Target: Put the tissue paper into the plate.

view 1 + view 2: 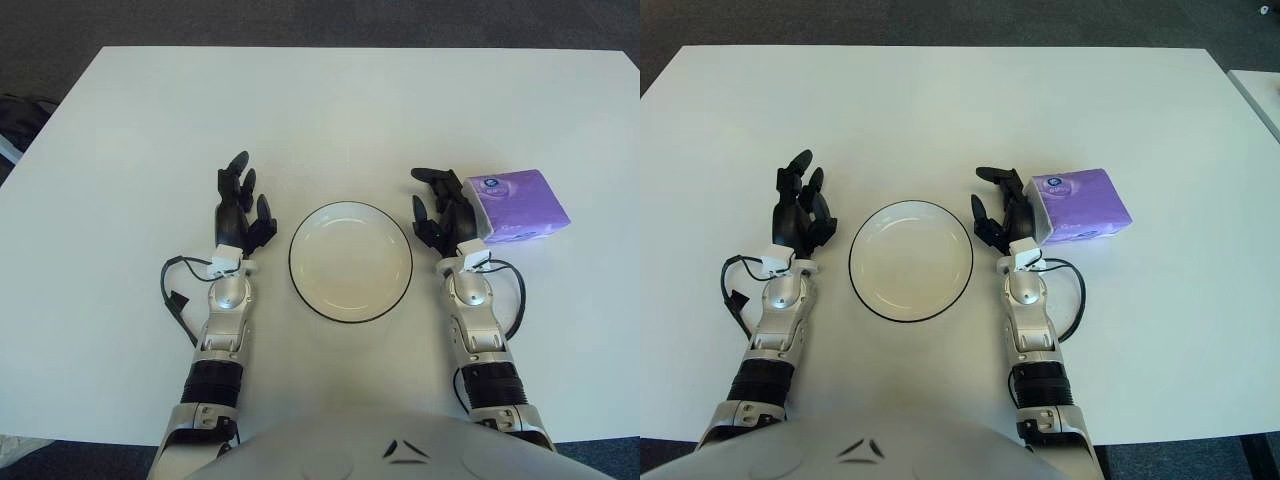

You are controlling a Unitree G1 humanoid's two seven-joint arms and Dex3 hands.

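— Tissue paper pack (516, 206), where does it lie?

— Purple, flat on the white table (350, 110), to the right of the plate (350, 261) and outside it, well clear of the rim.

— And against the fingers?

— The right hand (441, 212) is just at the pack's left edge. One finger (432, 175) reaches toward the pack's upper left corner; the others (421, 215) stand on the plate side. They appear to touch the edge, but I cannot tell for sure.

— Do they grasp it?

— No. The fingers are loosely spread and enclose nothing; the pack sits beside them, not between them.

— The other hand?

— The left hand (241, 208) shows to the left of the plate, fingers relaxed and pointing away from the robot, holding nothing.

— The plate itself?

— White with a dark rim, between the two hands, nothing in it.
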